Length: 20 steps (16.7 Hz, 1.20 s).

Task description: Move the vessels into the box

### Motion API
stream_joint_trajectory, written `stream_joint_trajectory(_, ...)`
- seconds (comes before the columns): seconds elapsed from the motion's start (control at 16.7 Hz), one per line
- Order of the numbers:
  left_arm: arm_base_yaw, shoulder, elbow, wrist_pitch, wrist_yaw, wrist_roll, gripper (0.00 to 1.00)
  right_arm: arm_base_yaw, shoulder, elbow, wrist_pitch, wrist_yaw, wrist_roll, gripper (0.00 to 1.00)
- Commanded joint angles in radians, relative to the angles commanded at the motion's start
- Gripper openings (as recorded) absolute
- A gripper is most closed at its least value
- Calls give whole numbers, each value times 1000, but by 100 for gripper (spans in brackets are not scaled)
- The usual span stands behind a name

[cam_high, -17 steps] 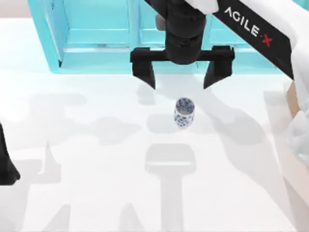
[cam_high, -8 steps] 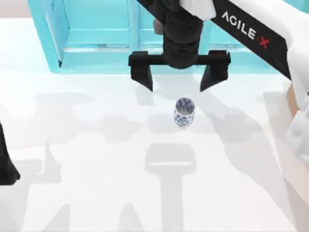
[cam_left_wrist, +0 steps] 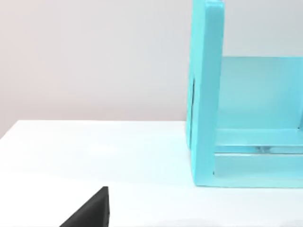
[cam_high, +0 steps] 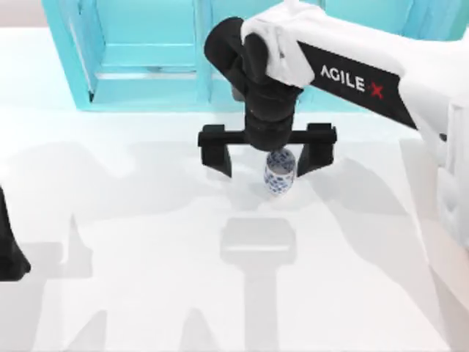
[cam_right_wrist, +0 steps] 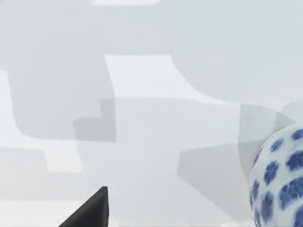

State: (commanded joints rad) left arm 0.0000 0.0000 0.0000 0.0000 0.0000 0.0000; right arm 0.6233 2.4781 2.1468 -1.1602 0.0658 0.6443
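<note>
While your right arm reaches in from the top view's right side, its gripper [cam_high: 266, 158] hangs low over the white table [cam_high: 146, 293] near the middle, just in front of the turquoise shelf cabinet [cam_high: 146, 66]. Fingers spread wide: one black finger [cam_high: 216, 150] stands off to the left of the white cup with a blue floral pattern [cam_high: 279, 172], the other sits just beside the cup on its right. Cup lies between the two fingers, closer to the right-hand one. Whether that finger touches the cup, you cannot tell from above. Nothing is gripped.

Cup stands upright on the table, its rim partly hidden under the gripper's black body. Right wrist view: patterned cup wall [cam_right_wrist: 279, 184] close by, on bare table crossed by grey shadows; a dark finger tip [cam_right_wrist: 90, 210] shows at the frame's edge.

Your left arm [cam_high: 9, 249] sits parked at the table's left edge, low in the top view. From its wrist camera you see the cabinet's side panel [cam_left_wrist: 203, 94] standing on the table, and one dark finger tip [cam_left_wrist: 90, 210]; the state of that gripper cannot be told.

A strip of tan [cam_high: 442, 150] shows at the top view's right edge behind the right arm, too hidden to name with certainty.
</note>
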Motion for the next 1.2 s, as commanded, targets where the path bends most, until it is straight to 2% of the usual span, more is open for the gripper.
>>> stream_joint_trajectory(0.3,0,0,0,0,0,0,100,0,0,-10,10,0,0,100)
stream_joint_trajectory(1.08,0,0,0,0,0,0,100,0,0,-10,10,0,0,2)
stream_joint_trajectory(1.2,0,0,0,0,0,0,100,0,0,-10,10,0,0,0)
